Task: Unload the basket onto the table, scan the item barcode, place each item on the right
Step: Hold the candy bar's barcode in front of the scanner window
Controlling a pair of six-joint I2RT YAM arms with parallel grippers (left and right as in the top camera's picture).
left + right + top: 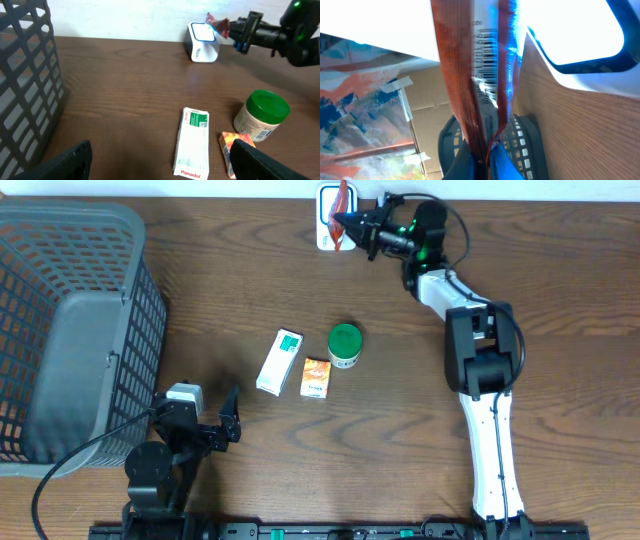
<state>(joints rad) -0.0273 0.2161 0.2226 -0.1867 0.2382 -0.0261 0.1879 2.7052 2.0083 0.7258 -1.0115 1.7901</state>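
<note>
The item, a red-brown foil packet [343, 202], hangs just above the white barcode scanner [326, 222] at the table's far edge, pinched in my right gripper [347, 222], which is shut on it. The right wrist view shows the packet [470, 75] with its printed barcode [489, 55] rising from the closed blue fingertips [502, 162], the scanner [585, 47] close on the right. From the left wrist, the packet [218, 24] sits beside the scanner [202, 42]. My left gripper [205, 420] rests open and empty near the front edge, close to the basket.
A grey plastic basket [60, 330] fills the left side. Mid-table lie a white Panadol box [279, 361], a small orange box [317, 378] and a green-lidded jar [345, 345]. The left wrist view shows them ahead of my left gripper [160, 172].
</note>
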